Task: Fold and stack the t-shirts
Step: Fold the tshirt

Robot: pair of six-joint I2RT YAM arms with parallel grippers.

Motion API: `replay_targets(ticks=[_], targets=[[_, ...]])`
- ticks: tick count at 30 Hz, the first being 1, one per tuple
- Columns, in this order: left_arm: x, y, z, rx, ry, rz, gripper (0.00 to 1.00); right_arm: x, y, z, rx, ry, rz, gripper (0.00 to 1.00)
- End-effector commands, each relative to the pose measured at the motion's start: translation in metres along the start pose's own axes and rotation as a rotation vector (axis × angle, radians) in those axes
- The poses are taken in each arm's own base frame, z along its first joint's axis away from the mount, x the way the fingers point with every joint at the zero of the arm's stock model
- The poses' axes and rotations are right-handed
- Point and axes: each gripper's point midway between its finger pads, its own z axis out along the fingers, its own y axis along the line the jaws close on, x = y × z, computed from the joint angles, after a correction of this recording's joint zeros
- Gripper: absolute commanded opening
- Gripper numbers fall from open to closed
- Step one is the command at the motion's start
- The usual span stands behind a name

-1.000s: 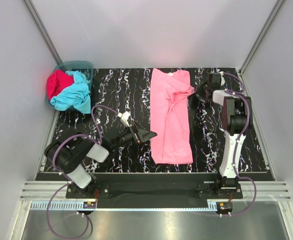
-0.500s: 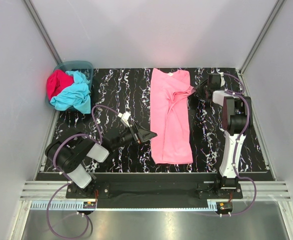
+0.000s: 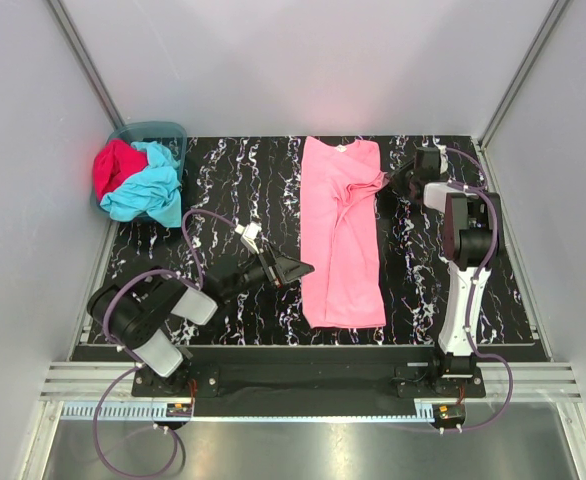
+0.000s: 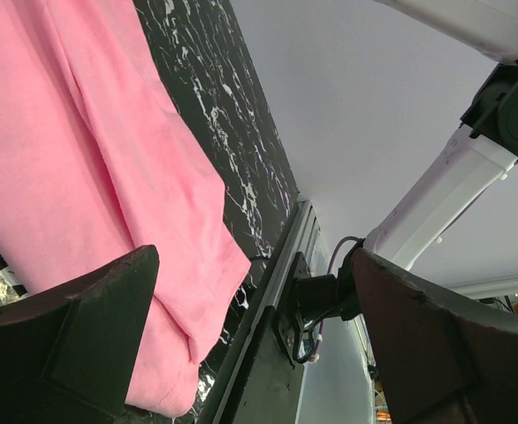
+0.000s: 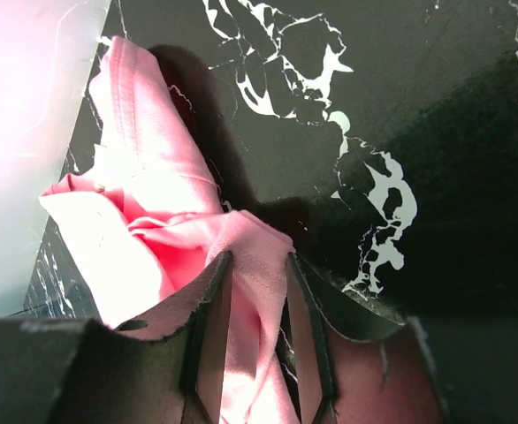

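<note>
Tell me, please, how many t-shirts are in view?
3. The pink t-shirt lies spread on the table; the turquoise t-shirt and the red t-shirt sit bunched in the teal basket at the far left corner. More may be hidden beneath them.

Bright, even overhead light, soft shadows, overexposed glare on pink t-shirt [image 5: 109, 238] in right wrist view

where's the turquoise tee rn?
Top view, far-left corner of the table: the turquoise tee is bunched in the teal basket, right of the crimson tee and touching it, spilling over the basket's near side.
</note>
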Motion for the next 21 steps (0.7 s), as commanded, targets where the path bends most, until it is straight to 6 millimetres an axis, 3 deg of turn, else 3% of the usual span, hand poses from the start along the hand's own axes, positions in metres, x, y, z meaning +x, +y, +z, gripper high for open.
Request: replay_targets(ticks=[1, 2, 6, 7, 8, 12, 21], targets=[[-0.013, -0.031, -0.002, 0.112, -0.051, 0.088, 0.96, 0.004, 0.008, 0.003, -0.032, -0.002, 0.003, 0.38], [-0.014, -0.031, -0.002, 0.112, -0.055, 0.089, 0.96, 0.003, 0.009, 0.003, -0.033, -0.003, 0.003, 0.37], [-0.014, -0.032, -0.003, 0.115, -0.056, 0.09, 0.96, 0.005, 0.01, 0.004, -0.036, 0.002, 0.005, 0.18], [-0.013, -0.032, -0.004, 0.115, -0.055, 0.09, 0.96, 0.005, 0.011, 0.004, -0.038, 0.002, 0.004, 0.05], [-0.014, -0.033, -0.005, 0.117, -0.057, 0.093, 0.96, 0.005, 0.01, 0.004, -0.036, 0.002, 0.005, 0.0], [-0.013, -0.032, -0.006, 0.113, -0.057, 0.095, 0.96, -0.001, 0.011, -0.002, -0.031, -0.017, -0.008, 0.0], [-0.012, -0.036, -0.009, 0.125, -0.056, 0.098, 0.96, -0.038, 0.054, -0.04, -0.081, -0.124, -0.07, 0.0]])
